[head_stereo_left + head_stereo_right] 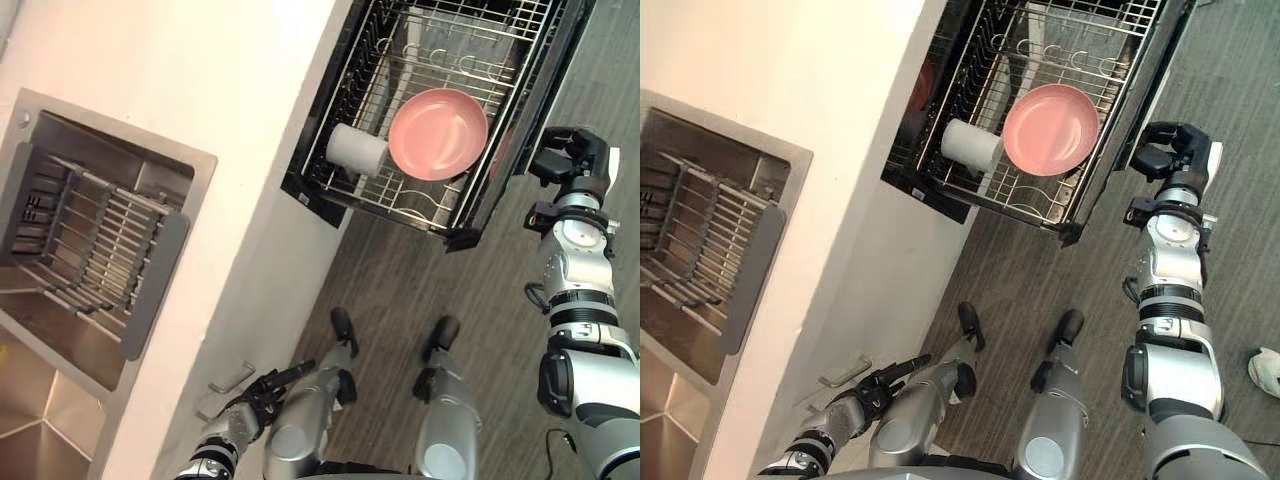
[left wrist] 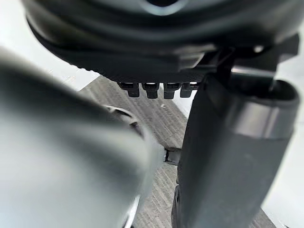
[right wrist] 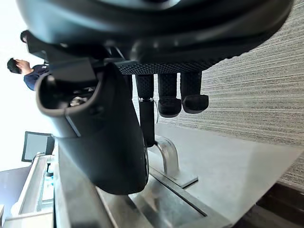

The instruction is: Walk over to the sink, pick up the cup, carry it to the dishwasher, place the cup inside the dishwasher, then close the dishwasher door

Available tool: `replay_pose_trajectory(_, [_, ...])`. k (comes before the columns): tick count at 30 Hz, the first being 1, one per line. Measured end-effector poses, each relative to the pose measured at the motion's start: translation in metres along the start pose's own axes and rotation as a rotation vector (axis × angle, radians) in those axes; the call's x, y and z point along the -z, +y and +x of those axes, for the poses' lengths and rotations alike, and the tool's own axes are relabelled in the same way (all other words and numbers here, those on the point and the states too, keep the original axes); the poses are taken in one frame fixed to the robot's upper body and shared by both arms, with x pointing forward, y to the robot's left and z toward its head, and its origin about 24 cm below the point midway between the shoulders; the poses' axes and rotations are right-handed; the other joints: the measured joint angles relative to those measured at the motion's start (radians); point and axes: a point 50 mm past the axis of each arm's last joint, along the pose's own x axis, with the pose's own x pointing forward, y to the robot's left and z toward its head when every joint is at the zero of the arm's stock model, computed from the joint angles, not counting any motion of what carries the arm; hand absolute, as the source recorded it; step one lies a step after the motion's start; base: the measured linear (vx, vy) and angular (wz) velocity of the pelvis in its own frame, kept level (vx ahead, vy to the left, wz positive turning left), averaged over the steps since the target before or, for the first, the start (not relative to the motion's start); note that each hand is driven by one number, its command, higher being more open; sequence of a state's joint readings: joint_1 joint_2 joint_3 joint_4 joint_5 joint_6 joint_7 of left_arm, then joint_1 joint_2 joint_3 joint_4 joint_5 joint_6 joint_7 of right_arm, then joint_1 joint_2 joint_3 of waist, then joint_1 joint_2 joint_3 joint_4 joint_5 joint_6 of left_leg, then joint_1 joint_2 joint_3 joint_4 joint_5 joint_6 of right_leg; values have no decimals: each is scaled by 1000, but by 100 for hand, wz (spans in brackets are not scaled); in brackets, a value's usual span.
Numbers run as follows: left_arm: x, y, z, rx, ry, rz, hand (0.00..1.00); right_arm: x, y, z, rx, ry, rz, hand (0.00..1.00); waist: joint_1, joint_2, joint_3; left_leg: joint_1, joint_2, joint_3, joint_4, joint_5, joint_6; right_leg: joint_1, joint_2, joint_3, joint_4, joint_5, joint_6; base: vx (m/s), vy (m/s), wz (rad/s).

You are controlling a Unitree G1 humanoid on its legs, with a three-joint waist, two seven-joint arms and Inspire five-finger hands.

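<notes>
The white cup (image 1: 357,150) lies on its side in the dishwasher's pulled-out wire rack (image 1: 470,45), beside a pink plate (image 1: 438,133). My right hand (image 1: 568,160) hovers at the rack's outer dark front edge (image 1: 515,140), fingers curled and holding nothing. Seen from the right wrist, the fingers (image 3: 169,100) hang just over the grey door panel (image 3: 228,161), one reaching down beside its metal handle (image 3: 166,152). Low down by the white counter front, my left hand (image 1: 262,392) hangs with straight fingers.
The steel sink (image 1: 120,115) with a wire drain basket (image 1: 90,235) is set in the white counter at the left. A cabinet handle (image 1: 232,377) sits close to my left hand. Grey wood floor (image 1: 400,270) lies in front of the counter and dishwasher. A person (image 3: 28,71) stands far off.
</notes>
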State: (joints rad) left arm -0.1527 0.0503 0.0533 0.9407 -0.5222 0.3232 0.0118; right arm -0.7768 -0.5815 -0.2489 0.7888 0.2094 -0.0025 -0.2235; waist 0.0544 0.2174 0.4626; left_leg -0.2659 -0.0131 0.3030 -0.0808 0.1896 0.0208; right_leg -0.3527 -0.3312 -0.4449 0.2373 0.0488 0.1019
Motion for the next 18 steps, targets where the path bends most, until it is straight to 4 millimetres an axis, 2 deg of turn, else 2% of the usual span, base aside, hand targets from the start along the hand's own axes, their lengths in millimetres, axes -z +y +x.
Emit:
replay_pose_trajectory(2, [2,-2,0,6,9,-13,100,0,-4,2,6,11,-15,0,0,10,3,9,-14,-29,1,5,7,0,-37,-19,70,-40,6,27,0,57])
replay_pose_trajectory(4, [6,-6,1,13,19,-25,100,-4,-8,4,11,9,-24,0,0,31,5,23,-46,-76,-2,11,7,3,-97,-48,166,-95,16,17,-2,69])
replay_pose_trajectory(7, [16,-3,0,12,35,-46,100,-4,-2,7,-8,28,-44,0,-1,44,-4,38,-80,-133,-4,24,8,22,-163,-90,253,-153,26,8,-14,62])
replay_pose_trajectory(10, [27,4,-1,14,57,-58,100,-4,9,8,-60,45,-116,0,2,57,-14,58,-100,-182,-4,32,13,62,-203,-137,303,-193,34,19,-29,60])
replay_pose_trajectory(11, [37,5,-2,18,80,-78,100,-4,12,8,-83,43,-161,0,3,69,-23,66,-111,-203,-4,32,13,84,-219,-158,318,-208,40,37,-49,57])
replay_pose_trajectory(13, [43,6,-3,39,85,-83,100,-3,18,9,-118,53,-230,0,10,91,-39,80,-121,-237,-4,33,12,121,-240,-198,337,-228,47,50,-55,52])
replay_pose_trajectory(18, [48,6,-4,91,78,-52,100,-8,33,11,-207,67,-310,0,29,114,-56,101,-131,-286,-4,33,12,181,-254,-252,351,-252,55,26,-61,31])
